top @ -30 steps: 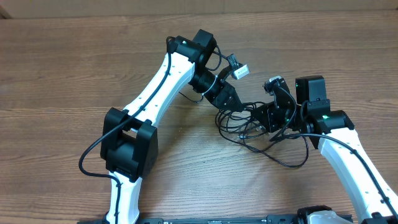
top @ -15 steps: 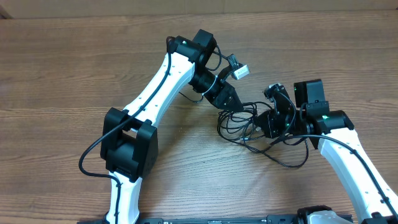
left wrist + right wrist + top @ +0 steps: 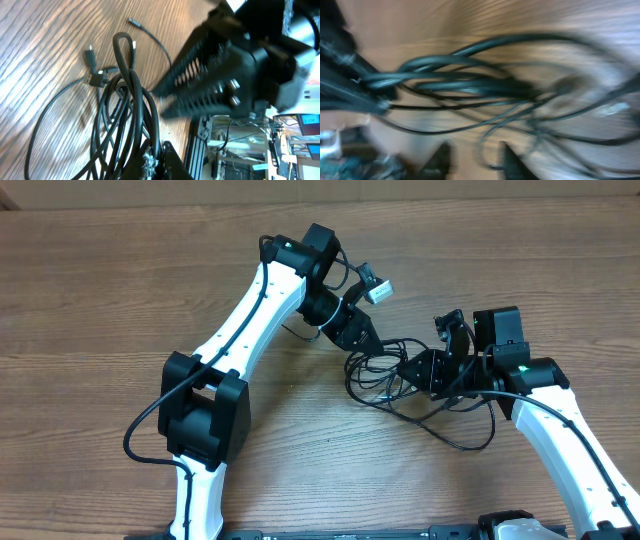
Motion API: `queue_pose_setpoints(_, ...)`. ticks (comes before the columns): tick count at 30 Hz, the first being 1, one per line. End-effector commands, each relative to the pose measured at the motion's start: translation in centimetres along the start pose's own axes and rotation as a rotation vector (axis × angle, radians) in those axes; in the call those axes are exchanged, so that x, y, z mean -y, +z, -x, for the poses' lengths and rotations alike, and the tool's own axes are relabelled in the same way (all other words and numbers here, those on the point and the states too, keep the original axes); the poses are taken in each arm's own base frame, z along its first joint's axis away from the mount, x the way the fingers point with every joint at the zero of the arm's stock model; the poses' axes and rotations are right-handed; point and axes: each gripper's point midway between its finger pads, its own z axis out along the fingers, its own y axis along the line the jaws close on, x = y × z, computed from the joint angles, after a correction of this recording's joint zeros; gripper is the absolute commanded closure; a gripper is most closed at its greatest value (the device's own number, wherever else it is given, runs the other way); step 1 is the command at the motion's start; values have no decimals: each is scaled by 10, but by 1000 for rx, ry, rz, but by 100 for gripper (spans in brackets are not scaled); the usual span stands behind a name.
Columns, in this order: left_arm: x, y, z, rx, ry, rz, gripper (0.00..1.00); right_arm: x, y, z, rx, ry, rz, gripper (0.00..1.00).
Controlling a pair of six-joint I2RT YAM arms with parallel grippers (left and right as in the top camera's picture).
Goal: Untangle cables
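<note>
- Nearest you on the wooden table (image 3: 100, 300), a single thin cord swings out in a wide loop toward 5 o'clock from the main bunch, passing just in front of the right arm.
- The right gripper (image 3: 404, 370) sits at 3 o'clock of the bunch and points toward 9 o'clock. Its fingers (image 3: 442, 156) are spread with a clear gap between them. The right wrist view is too blurred for you to tell whether any cord touches them.
- In the left wrist view you see the same gripper from the front. Its two ribbed fingers open in a narrow V just above the cords.
- The cables (image 3: 388, 378) lie mid-table between the two grippers as a knot of overlapping black loops, well inside the reach of both arms.
- The left wrist view shows several strands running side by side. One thicker strand doubles back into a tight bend, and small plugs (image 3: 95, 79) lie loose on the wood at 9 o'clock of that bend.
- The left gripper (image 3: 374, 352) comes in at 11 o'clock of the bunch with its fingers pressed together. It is pinching the gathered strands where they run into its tips.
- Farthest from you, the left arm's wrist rises at 11 o'clock beyond its gripper.
</note>
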Motion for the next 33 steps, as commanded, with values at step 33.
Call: queue_pose_setpoints(33,40,-16,24,112,89,-127,96,-33,-3,21,4,644,178,71)
